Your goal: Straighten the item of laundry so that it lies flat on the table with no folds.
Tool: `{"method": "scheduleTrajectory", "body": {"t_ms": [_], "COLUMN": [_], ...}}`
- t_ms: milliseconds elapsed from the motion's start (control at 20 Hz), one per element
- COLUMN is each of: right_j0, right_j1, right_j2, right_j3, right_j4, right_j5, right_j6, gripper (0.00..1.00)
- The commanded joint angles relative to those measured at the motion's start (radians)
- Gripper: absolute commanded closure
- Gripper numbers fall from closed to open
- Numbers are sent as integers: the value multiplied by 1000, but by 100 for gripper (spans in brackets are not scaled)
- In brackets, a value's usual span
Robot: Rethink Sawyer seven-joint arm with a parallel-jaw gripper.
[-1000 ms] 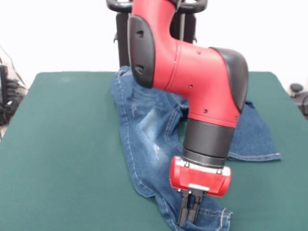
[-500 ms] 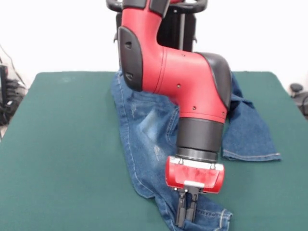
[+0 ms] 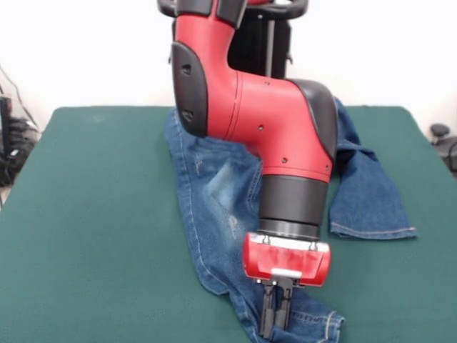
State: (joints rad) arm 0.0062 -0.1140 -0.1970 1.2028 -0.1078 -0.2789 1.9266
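Note:
The blue denim jeans (image 3: 214, 207) lie on the dark green table (image 3: 93, 236). One leg runs from the waistband at the far side toward the near edge, with a fold about two thirds of the way down, near the hem. The other leg (image 3: 368, 196) lies out to the right, its hem flat. My gripper (image 3: 275, 313) hangs from the red arm over the near leg end. Its fingers are close together and pressed on the denim near the hem (image 3: 325, 325).
The arm's red and black bulk (image 3: 264, 121) hides the middle of the jeans. Cables and dark gear sit off the table at the left (image 3: 11, 143) and right (image 3: 443, 139) edges.
The arm has shifted slightly to the left and the gripper has turned a little, but the near leg end has stayed in place. More of the right leg shows now.

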Motion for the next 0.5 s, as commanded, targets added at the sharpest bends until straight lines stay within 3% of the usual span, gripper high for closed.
{"method": "scheduleTrajectory", "body": {"t_ms": [50, 250, 500], "right_j0": [-42, -114, -236], "right_j1": [113, 137, 162], "right_j2": [57, 106, 292], "right_j3": [25, -84, -233], "right_j4": [-63, -128, -292], "right_j5": [-31, 21, 169], "right_j6": [99, 53, -38], "gripper": [100, 100, 100]}}
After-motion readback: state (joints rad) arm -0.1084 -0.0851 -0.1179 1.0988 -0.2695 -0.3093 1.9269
